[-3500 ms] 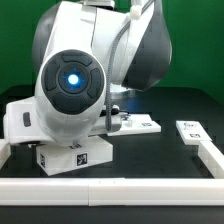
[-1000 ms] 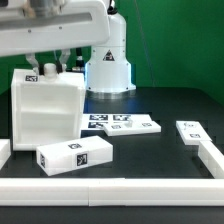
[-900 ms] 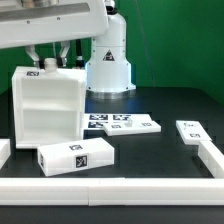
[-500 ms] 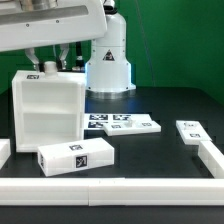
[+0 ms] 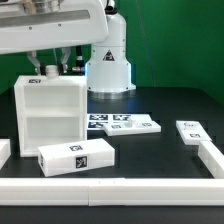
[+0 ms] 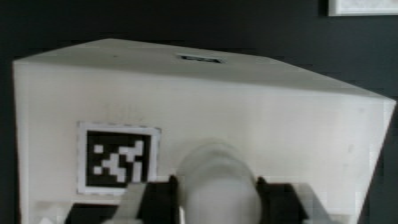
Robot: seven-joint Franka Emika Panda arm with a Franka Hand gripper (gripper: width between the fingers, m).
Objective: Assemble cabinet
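The white cabinet (image 5: 50, 115) stands upright on the black table (image 5: 160, 105), at the exterior view's left. A second ago it leaned; now its walls are straight. The gripper (image 5: 50, 68) sits at its top, fingers (image 6: 157, 200) pinching the round knob (image 6: 214, 178) between them. A long white block (image 5: 75, 155) lies just in front

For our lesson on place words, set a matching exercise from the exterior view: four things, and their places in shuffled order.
Things:
1 cabinet
2 long block
3 marker board
4 small tagged part

Places:
A thin and flat, mid-table
B farthest toward the exterior view's right
C standing upright on the exterior view's left
D lying just in front of the cabinet

Pairs: 1-C, 2-D, 3-A, 4-B
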